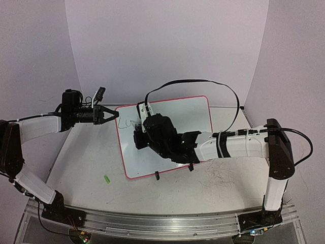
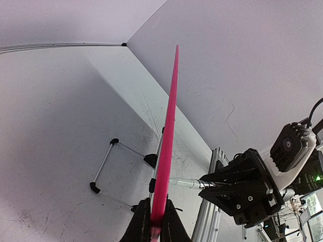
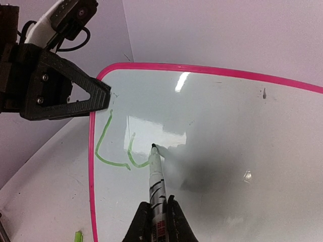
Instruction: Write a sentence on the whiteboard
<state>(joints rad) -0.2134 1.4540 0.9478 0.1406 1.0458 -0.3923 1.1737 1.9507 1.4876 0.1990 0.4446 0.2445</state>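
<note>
Two green strokes of sentence (image 3: 112, 151) on whiteboard (image 1: 190, 114): an "L" and a partial second letter, near left rim. Right gripper (image 3: 155, 222) clamped tight around marker (image 3: 157, 176); marker tip touching board at end of second stroke. Left gripper (image 2: 155, 224) pinched onto board's pink rim at upper-left corner, one finger on each face. Board mid-table (image 1: 86, 157), tilted, wire stand (image 2: 108, 166) behind. Small green item (image 1: 107, 179) loose on table, apart from board.
</note>
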